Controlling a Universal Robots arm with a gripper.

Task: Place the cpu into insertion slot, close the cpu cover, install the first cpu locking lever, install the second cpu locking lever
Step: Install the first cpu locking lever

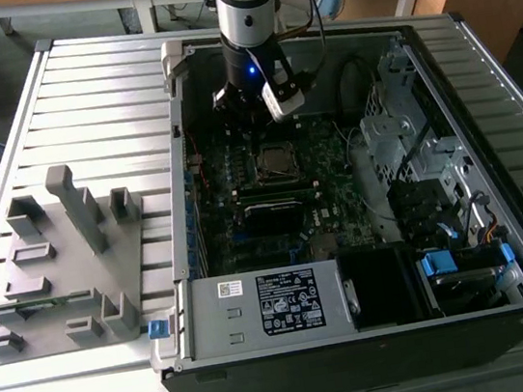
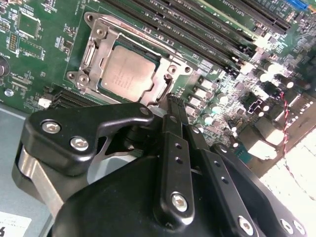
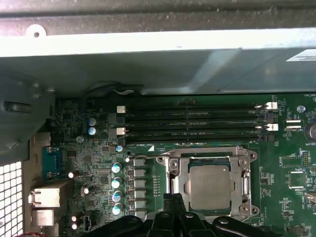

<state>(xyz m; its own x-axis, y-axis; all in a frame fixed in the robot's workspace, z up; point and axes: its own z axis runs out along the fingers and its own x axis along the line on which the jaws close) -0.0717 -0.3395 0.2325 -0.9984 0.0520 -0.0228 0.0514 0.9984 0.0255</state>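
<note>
With the cpu (image 2: pixel 126 74) seated in the insertion slot (image 2: pixel 103 89) and the cpu cover (image 2: pixel 106 34) down around it, the pincer (image 2: pixel 172 101), narrow and empty just beside the slot, could gouge the green board (image 2: pixel 39 54) if it presses off-line.

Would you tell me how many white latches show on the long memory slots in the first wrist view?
4. Two white latches cap the memory slots beside the capacitors; two more at the opposite ends. Others may be hidden.
</note>
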